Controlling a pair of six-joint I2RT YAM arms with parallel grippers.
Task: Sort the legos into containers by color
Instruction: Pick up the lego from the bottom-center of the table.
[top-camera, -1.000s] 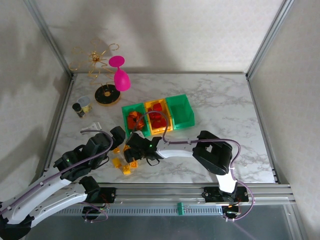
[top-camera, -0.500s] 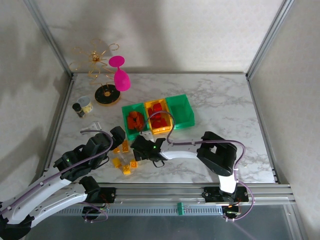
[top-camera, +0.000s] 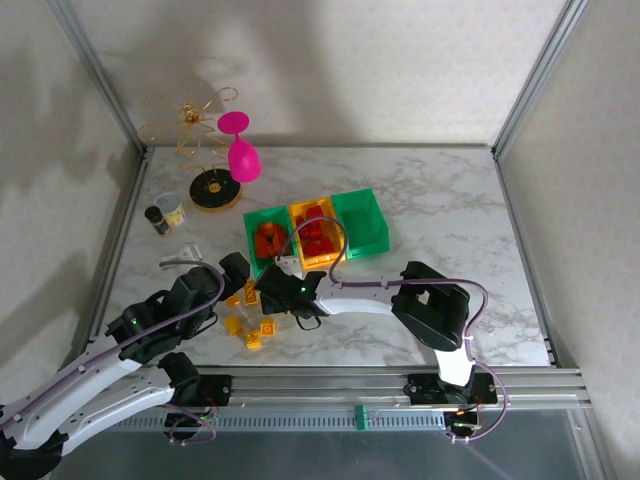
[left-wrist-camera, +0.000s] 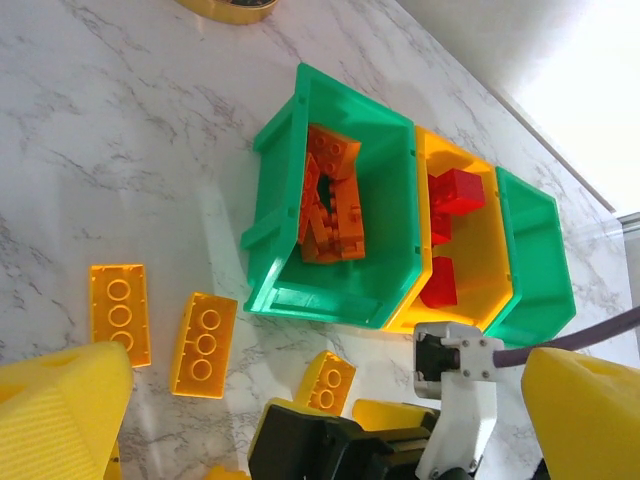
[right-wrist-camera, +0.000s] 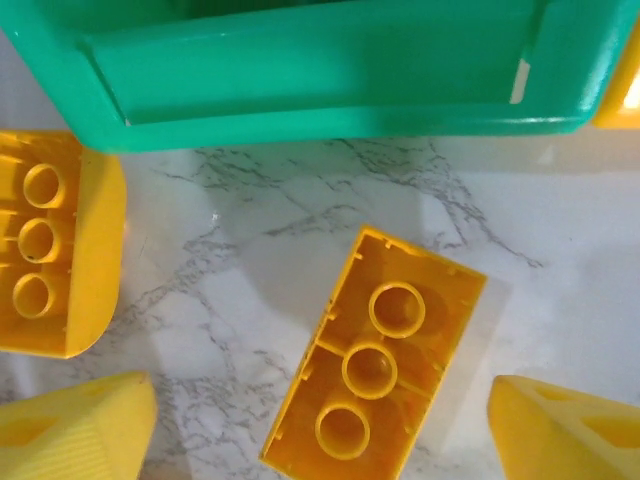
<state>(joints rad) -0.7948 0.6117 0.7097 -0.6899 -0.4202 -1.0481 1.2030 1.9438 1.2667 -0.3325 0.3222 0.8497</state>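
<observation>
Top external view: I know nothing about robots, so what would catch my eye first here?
Mid-table stands a row of bins: the left green bin holds orange bricks, the yellow-orange bin red bricks, the right green bin nothing. At the back left, a bright pink goblet stands out beside a gold wire stand. Nearer, loose yellow bricks lie scattered, with the right gripper open over one.

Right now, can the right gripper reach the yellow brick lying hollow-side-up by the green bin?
Probably yes. The right gripper hangs open over that yellow brick, one finger either side. The green bin and the neighbouring brick lie apart from it, with bare marble between.
</observation>
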